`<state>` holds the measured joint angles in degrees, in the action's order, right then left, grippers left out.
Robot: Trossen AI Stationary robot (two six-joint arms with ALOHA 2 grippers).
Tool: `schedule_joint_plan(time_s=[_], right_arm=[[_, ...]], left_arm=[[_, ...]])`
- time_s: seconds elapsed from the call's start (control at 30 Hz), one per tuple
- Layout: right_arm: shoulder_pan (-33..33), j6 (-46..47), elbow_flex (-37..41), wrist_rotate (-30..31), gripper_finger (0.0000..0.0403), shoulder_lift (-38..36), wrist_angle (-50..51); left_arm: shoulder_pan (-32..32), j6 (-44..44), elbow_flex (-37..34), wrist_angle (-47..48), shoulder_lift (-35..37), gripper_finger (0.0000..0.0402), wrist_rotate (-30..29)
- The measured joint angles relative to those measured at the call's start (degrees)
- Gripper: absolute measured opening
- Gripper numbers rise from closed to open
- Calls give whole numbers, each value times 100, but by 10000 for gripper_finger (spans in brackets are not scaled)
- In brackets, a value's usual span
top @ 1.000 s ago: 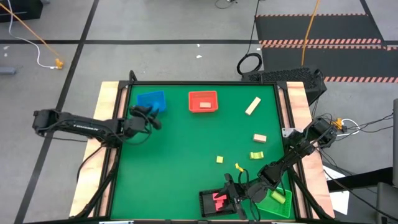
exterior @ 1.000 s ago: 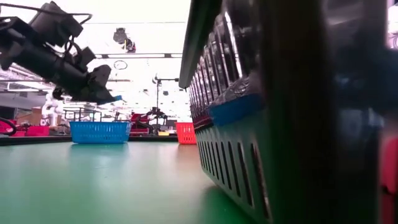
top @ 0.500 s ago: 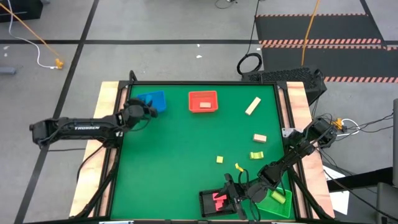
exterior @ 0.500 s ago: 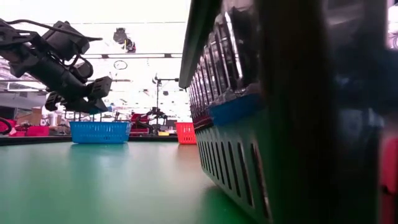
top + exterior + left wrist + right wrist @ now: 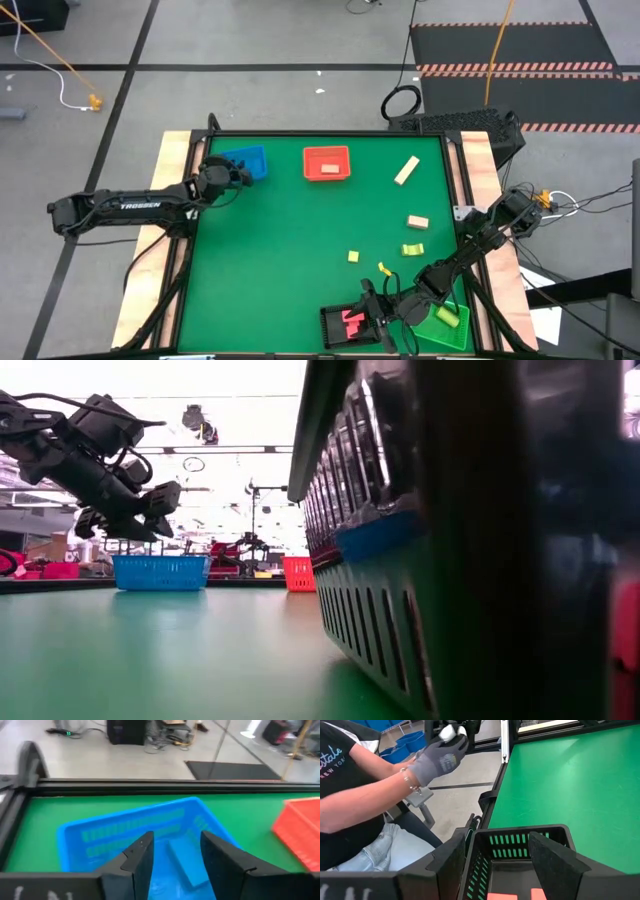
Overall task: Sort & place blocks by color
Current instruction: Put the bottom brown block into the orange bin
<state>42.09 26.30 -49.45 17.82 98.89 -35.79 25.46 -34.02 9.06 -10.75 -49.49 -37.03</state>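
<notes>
**High view first: blue block down in its tray, loose ones waiting mid-bench**

High view: the left end effector (image 5: pixel 232 176) hangs at the near edge of the blue tray (image 5: pixel 247 160). The right end effector (image 5: pixel 372 308) sits over the black tray (image 5: pixel 330 328), where pink blocks (image 5: pixel 352 320) lie. A green tray (image 5: pixel 432 332) beside it holds a yellow-green block (image 5: pixel 447 317). The red tray (image 5: pixel 326 163) stands next to the blue one. On the green bench (image 5: pixel 290 250), two tan blocks (image 5: pixel 406 170) and (image 5: pixel 417 221), a yellow cube (image 5: pixel 353 256), a yellow-green piece (image 5: pixel 412 249) and a small yellow one (image 5: pixel 384 268) are still unsorted. White lettering runs along the left arm, reading "TROSSEN".

Low view: the left arm's end effector (image 5: pixel 125 522) hovers above the blue tray (image 5: pixel 160 571); the black tray's wall fills the right half.

Left wrist view: the fingers (image 5: pixel 142 857) stand slightly parted with nothing between them, and a blue block (image 5: pixel 186 866) lies in the blue tray beyond.

Right wrist view: the fingers (image 5: pixel 451 860) stand partly apart over the black tray, holding nothing. A person sits beyond the bench, one gloved hand (image 5: pixel 440 757) raised; the shirt shows "NEW YOR".

The blocks look light, rigid and smooth-faced; I would pinch them across two flat opposite sides, the bars across the narrow width.
</notes>
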Motion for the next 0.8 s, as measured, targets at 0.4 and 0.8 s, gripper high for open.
schedule_joint_plan(time_s=[0.4, 0.8], right_arm=[[0, -1, 0, 0, 210, 0, 0], [1, -1, 0, 2, 210, 2, 0]], left_arm=[[-856, 706, 4, -2258, 1, 138, 3178], [-2741, 512, 4, -2338, 1, 138, 3401]])
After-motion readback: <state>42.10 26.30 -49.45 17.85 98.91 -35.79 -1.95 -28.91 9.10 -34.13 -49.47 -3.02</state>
